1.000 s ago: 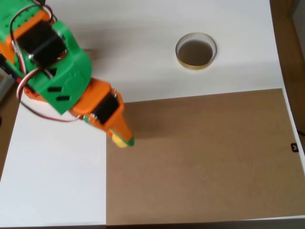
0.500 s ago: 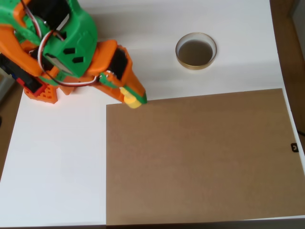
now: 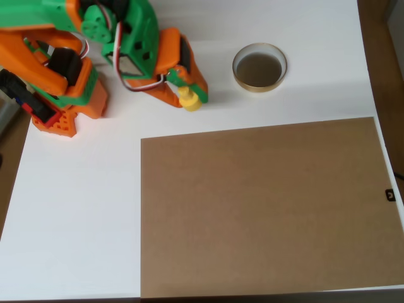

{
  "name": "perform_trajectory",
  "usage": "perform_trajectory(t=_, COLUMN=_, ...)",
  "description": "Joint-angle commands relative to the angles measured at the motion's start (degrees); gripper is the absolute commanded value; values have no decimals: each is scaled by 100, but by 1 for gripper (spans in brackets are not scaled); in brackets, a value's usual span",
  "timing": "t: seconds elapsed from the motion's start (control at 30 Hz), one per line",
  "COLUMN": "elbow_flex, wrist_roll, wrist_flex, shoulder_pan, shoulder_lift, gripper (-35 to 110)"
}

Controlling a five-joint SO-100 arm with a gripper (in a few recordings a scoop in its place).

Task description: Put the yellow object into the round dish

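In the overhead view, I am carrying the yellow object [image 3: 189, 99] toward the dish [image 3: 259, 67], and it is now hanging over the white desk [image 3: 76, 208], clear of the brown board [image 3: 265, 208]. A second ago I was holding it low over the board's 10 o'clock corner; half a second ago I was just crossing the board's top edge. Since then I have been swinging toward 1 o'clock, folding my arm back over its base as I go.

My fingers [image 3: 188, 95] are closed around the yellow object, gripping it near its top, with its wider base poking out at 6 o'clock of the tips. It is looking upright or close to it, though I cannot tell from above how high off the desk it is riding.

The dish is sitting unmoved near the top of the desk, at about 2 o'clock from the yellow object, still apart from it with bare white surface between. Its dark inside is empty.

I judge the pick-up to be done and the carry roughly two-thirds along. What remains is continuing toward 2 o'clock until the yellow object is hanging over the dish's middle, then lowering and letting go. The dish is small and shallow, so stopping short risks clipping its near rim.
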Motion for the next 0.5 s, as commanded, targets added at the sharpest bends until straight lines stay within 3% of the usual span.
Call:
perform_trajectory(t=0.0, elbow_flex=-571, wrist_roll=-97, wrist_flex=26, shoulder_pan=-343, shoulder_lift=-264, gripper=0)
perform_trajectory(t=0.47, elbow_flex=-2109, wrist_roll=-167, wrist_flex=264, shoulder_pan=-1248, shoulder_lift=-2109, gripper=0)
